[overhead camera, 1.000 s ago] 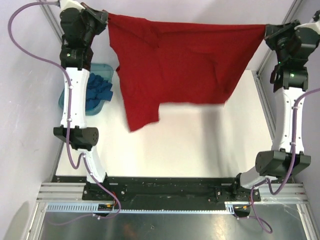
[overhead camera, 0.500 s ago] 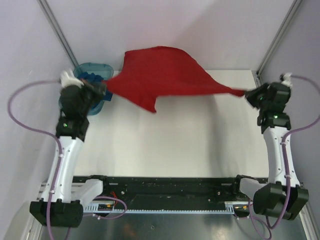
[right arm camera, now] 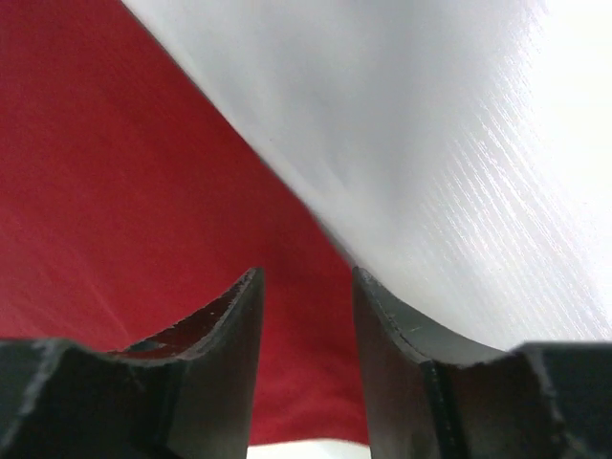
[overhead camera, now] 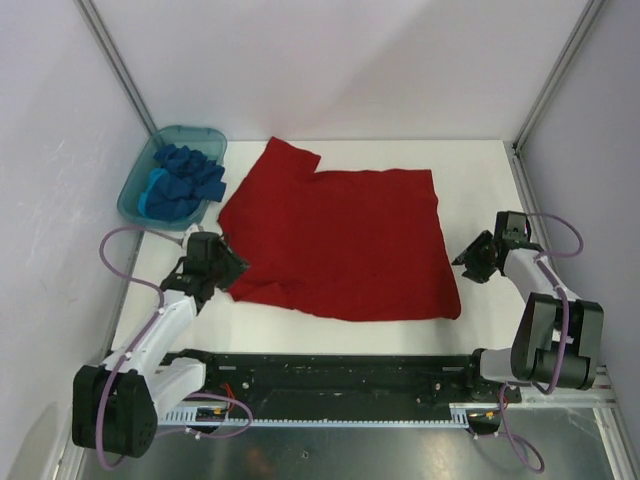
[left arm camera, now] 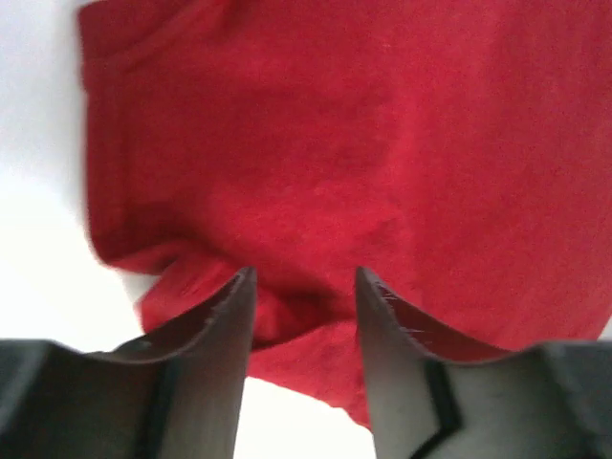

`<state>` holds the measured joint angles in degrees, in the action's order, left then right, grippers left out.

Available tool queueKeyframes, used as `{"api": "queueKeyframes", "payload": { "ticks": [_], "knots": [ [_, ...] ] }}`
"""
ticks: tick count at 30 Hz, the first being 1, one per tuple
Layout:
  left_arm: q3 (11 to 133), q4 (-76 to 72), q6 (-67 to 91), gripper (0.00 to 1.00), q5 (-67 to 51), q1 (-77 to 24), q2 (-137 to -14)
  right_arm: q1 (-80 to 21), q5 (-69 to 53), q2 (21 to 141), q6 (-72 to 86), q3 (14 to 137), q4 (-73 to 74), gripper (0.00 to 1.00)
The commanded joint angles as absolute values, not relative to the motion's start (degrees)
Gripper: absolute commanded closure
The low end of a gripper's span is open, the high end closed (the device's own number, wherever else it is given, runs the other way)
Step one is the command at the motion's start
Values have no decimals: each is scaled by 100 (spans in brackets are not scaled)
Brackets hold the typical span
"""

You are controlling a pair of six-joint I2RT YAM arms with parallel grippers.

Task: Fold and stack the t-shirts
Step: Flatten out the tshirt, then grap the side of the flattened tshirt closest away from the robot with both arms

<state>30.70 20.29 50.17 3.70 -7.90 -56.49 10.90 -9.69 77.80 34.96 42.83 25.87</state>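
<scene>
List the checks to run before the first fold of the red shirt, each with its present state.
1. The red t-shirt is spread on the table: ok.
2. Cloth lying flat: not ok, the corner by the left gripper is rumpled.
3. Jaws of the left gripper apart, nothing clamped: ok.
4. Jaws of the right gripper apart, at the shirt's right edge: ok.
5. The blue t-shirts sit in the tub, away from the fold area: ok.
6. Front or back facing up: cannot tell.
</scene>
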Motion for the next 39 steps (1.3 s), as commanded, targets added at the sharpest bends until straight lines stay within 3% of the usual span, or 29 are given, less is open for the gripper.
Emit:
{"api": "queueKeyframes", "payload": {
  "ticks": [1,6,10,19,30,39],
  "knots": [
    [3445,1826,4622,46,648,-1256,-5474,1002,-646,7285,3310,4349,2629,52],
    [3501,2192,4447,47,1191,-1910,-5345,405,-78,6431,3323,4396,2921,50],
    [3314,2304,4663,53,1280,-2150,-5294,-1032,483,5968,3496,4403,2897,50],
    [3082,2371,4802,56,1556,-2584,-5664,-3072,1212,6595,3906,4402,2617,51],
    [3394,2264,4378,46,1632,-2933,-6671,-3111,1543,6853,3893,4264,2624,50],
    [3434,2123,4155,53,1276,-3142,-6922,-2451,1128,7498,3705,3968,2011,50]
  ]
}}
